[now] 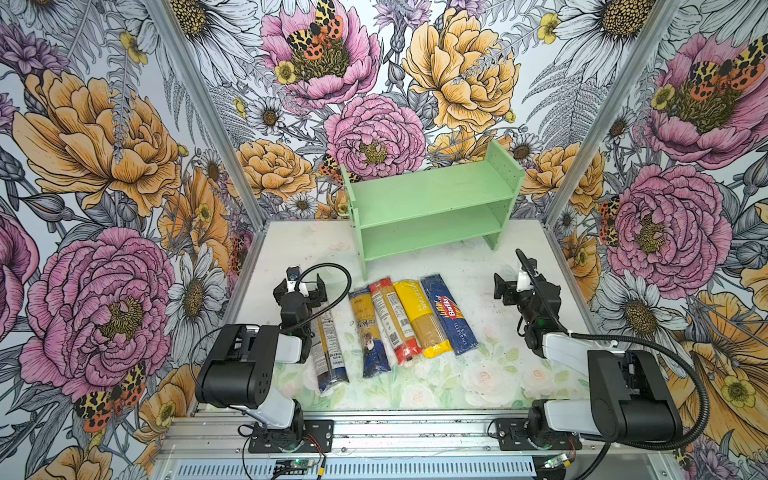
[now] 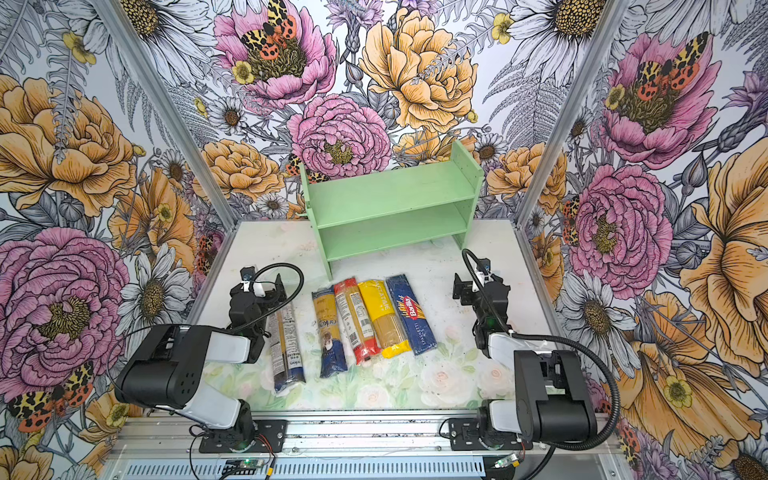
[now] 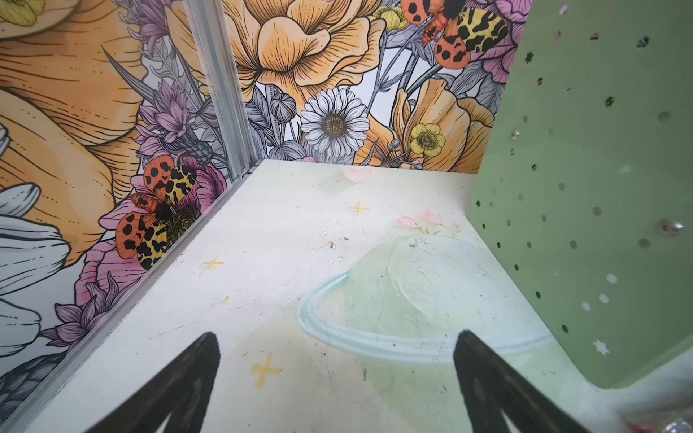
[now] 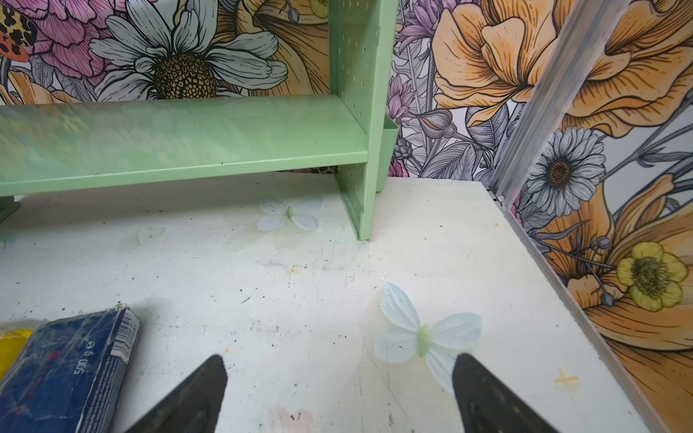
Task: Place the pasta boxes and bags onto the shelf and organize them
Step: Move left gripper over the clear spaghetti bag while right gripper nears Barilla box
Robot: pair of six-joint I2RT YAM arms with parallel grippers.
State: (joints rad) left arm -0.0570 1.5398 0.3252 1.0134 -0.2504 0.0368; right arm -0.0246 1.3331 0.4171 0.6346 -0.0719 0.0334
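Your left gripper (image 1: 301, 284) and right gripper (image 1: 504, 286) hang with jaws wide apart, holding nothing. Both arms are folded low, wrists aimed toward the mint-green shelf (image 1: 432, 195). Five spaghetti packs (image 1: 395, 320) lie flat in a row on the table (image 1: 478, 266) before that shelf.

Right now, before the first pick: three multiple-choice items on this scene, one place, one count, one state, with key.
1. Among the pasta packs on the table, the Barilla box lies: A leftmost; B in the middle; C rightmost.
2. Packs on the table: A three; B five; C seven.
3. The shelf is: A empty on both tiers; B holding one pack; C full.
Key: 1 C, no pack lies right of it. 2 B, five lie side by side. 3 A, both tiers show bare green.
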